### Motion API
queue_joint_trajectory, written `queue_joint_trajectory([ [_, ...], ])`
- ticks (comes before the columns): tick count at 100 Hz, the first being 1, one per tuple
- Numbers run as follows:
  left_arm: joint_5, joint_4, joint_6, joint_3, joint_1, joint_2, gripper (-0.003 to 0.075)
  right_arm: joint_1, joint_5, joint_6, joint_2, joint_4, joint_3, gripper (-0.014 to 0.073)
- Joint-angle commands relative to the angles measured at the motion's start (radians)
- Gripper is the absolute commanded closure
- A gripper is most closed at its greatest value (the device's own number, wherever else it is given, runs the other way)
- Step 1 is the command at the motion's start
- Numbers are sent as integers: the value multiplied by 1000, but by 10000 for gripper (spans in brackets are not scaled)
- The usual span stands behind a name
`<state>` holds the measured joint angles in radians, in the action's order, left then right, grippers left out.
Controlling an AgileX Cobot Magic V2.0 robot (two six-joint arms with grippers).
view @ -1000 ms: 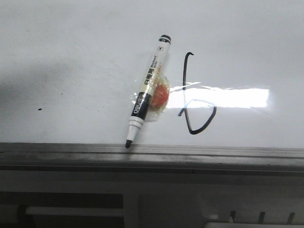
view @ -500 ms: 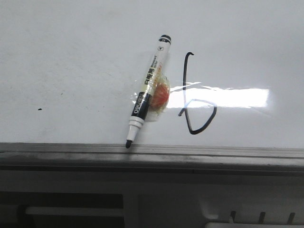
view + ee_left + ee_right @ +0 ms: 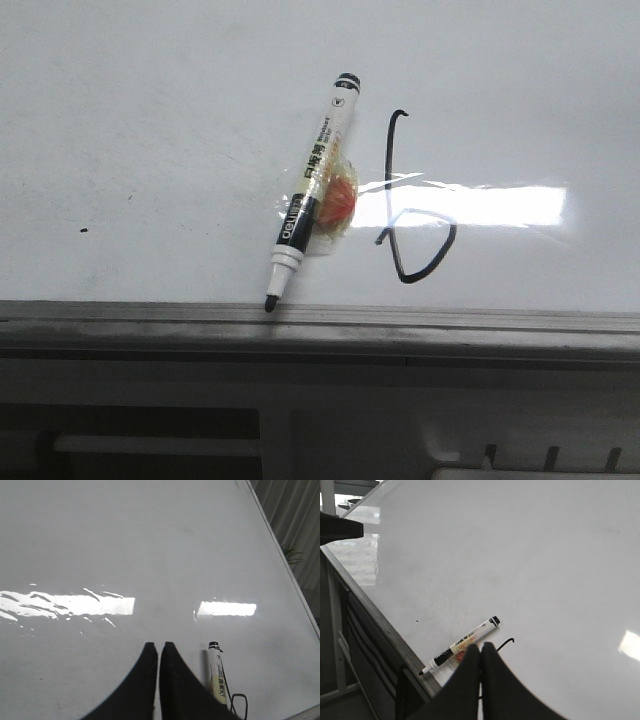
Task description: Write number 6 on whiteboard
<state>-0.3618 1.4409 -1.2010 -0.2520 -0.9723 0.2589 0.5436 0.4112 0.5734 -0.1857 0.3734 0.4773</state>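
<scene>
The whiteboard (image 3: 150, 130) fills the front view, glossy white with a glare streak. The number 6 (image 3: 405, 215) is drawn on it in thin black line, hooked top and angular loop. An uncapped marker (image 3: 310, 195) lies loose on the board just left of the 6, tip at the grey edge rail (image 3: 320, 325). No gripper shows in the front view. My left gripper (image 3: 158, 646) is shut and empty above the board, the marker (image 3: 218, 675) beside it. My right gripper (image 3: 480, 647) is shut and empty, above the marker (image 3: 462, 643) and the 6's hook (image 3: 506, 642).
A tiny black dot (image 3: 83, 231) sits on the board at the left. Below the rail is a grey-white frame with slots (image 3: 520, 455). In the right wrist view the board's edge and a dark stand (image 3: 350, 630) drop away beside it.
</scene>
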Motion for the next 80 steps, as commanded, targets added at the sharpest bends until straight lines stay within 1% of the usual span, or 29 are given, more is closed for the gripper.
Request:
queue_joint_trajectory([
  [1, -7, -23, -3, -23, -1, 9, 739, -5, -84, -2, -10, 3, 23, 636],
  [9, -9, -34, -3, -4, 9, 5, 739, -5, -84, -2, -10, 3, 23, 636],
  [14, -10, -67, -3, 4, 28, 5, 739, -5, -84, -2, -10, 3, 23, 636],
  [21, 19, -204, 18, 24, 74, 5, 739, -5, -86, -2, -10, 3, 23, 636],
  [27, 81, -371, 73, 51, 137, 3, 739, -5, -86, -2, -10, 3, 23, 636],
  [33, 176, -556, 188, 78, 220, -9, 739, -5, -86, -2, -10, 3, 23, 636],
  [36, 219, -685, 257, 90, 262, -22, 739, -5, -86, -2, -10, 3, 23, 636],
  [41, 297, -856, 407, 110, 340, -44, 739, -5, -86, -2, -10, 3, 23, 636],
  [45, 362, -978, 555, 124, 410, -68, 739, -5, -86, -2, -10, 3, 23, 636],
  [46, 369, -996, 602, 126, 421, -72, 739, -5, -86, -2, -10, 3, 23, 636],
  [52, 452, -1123, 771, 143, 519, -113, 739, -5, -86, -2, -10, 3, 23, 636],
  [56, 495, -1171, 863, 150, 568, -137, 739, -5, -86, -2, -10, 3, 23, 636],
  [60, 522, -1203, 918, 158, 619, -164, 739, -5, -86, -2, -10, 3, 23, 636],
  [71, 570, -1207, 933, 190, 714, -224, 739, -5, -86, -2, -10, 3, 23, 636],
  [80, 572, -1198, 956, 231, 755, -244, 739, -5, -86, -2, -10, 3, 23, 636],
])
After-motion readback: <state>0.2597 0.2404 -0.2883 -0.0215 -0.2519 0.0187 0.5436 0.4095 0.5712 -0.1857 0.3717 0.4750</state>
